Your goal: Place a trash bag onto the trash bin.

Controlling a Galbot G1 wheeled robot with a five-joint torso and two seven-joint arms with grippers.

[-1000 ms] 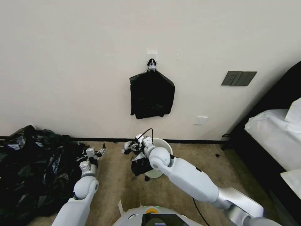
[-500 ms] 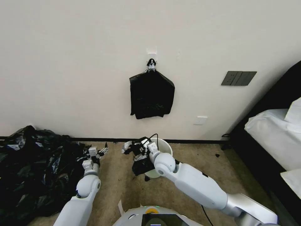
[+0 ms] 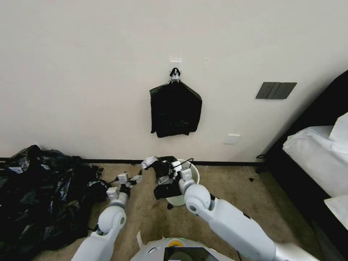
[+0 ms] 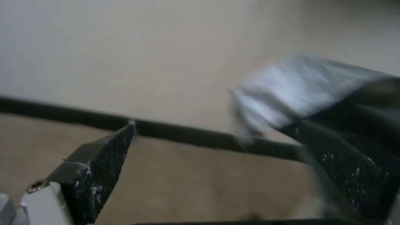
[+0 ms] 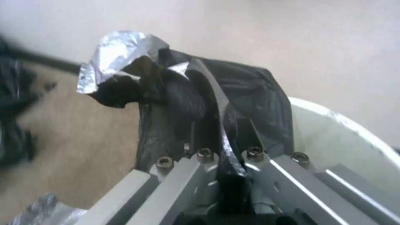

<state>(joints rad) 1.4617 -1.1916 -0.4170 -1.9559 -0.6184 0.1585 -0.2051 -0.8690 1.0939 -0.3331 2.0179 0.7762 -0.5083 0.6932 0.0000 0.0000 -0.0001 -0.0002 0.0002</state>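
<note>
Since one second ago, the left gripper (image 3: 135, 179) has travelled from beside the bag heap toward the bin, and the right gripper (image 3: 164, 173) has carried its load level toward the bin.

Right gripper: closed on the trash bag (image 3: 165, 181). In the right wrist view the metal fingers (image 5: 196, 147) pinch a bunched fold of thin, glossy black film (image 5: 233, 103). One crumpled flap catches light and reads silver-grey. The rest of the bag hangs limp and wrinkled down the outer, left-facing wall of the trash bin (image 3: 190, 172).

Trash bin: round, smooth, cream-white plastic, lidless, standing on the carpet (image 3: 232, 188) close to the wall base. Its curved rim (image 5: 354, 131) lies just beside the gripped bag.

Left gripper: spread wide and holding nothing. In the left wrist view its two dark, speckled, wedge-shaped pads (image 4: 104, 159) stand well apart, with a blurred pale flap of the bag (image 4: 300, 90) near the far pad. Contact cannot be determined.

Surroundings:
- A large heap of crumpled black bags (image 3: 40, 195) lies on the floor at the robot's left.
- A flat, squarish black bundle (image 3: 175, 110) with a pointed top hangs from a wall hook (image 3: 175, 72) above the bin.
- The carpet is beige with a short, matte pile.
</note>
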